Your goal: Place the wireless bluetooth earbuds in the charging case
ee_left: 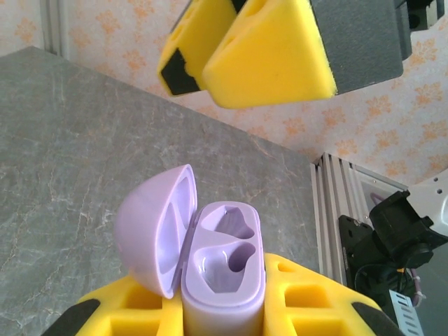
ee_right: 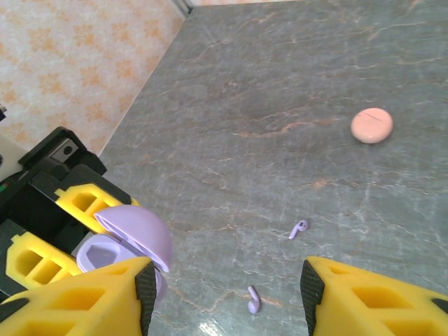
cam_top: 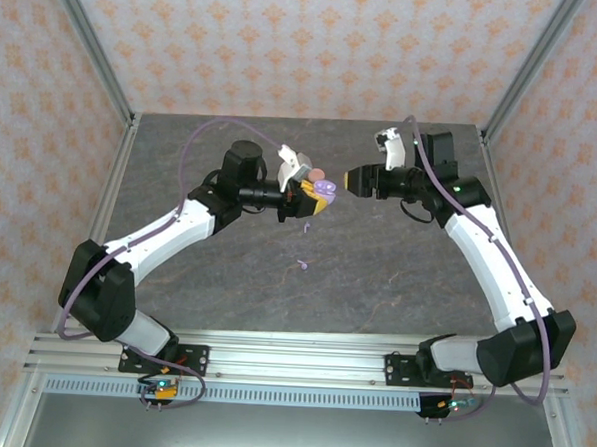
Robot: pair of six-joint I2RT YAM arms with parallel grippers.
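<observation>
My left gripper (ee_left: pixel 225 311) is shut on an open lavender charging case (ee_left: pixel 222 269), held upright above the table. Its lid (ee_left: pixel 150 234) hangs to the left and both sockets are empty. In the top view this case (cam_top: pixel 325 190) sits at the left gripper (cam_top: pixel 313 196), with my right gripper (cam_top: pixel 353 179) just to its right. The right gripper (ee_right: pixel 224 301) is open with nothing between its yellow fingers (ee_right: pixel 378 297). Two lavender earbuds (ee_right: pixel 299 228) (ee_right: pixel 253 299) lie on the table below it. The case (ee_right: pixel 126 241) is at its left.
A closed pale pink round case (ee_right: pixel 372 126) lies on the grey marble table (ee_right: pixel 280 84) further off. In the top view one earbud (cam_top: pixel 301 267) lies mid-table in front of the grippers. Metal frame posts and patterned walls (cam_top: pixel 288 43) ring the table.
</observation>
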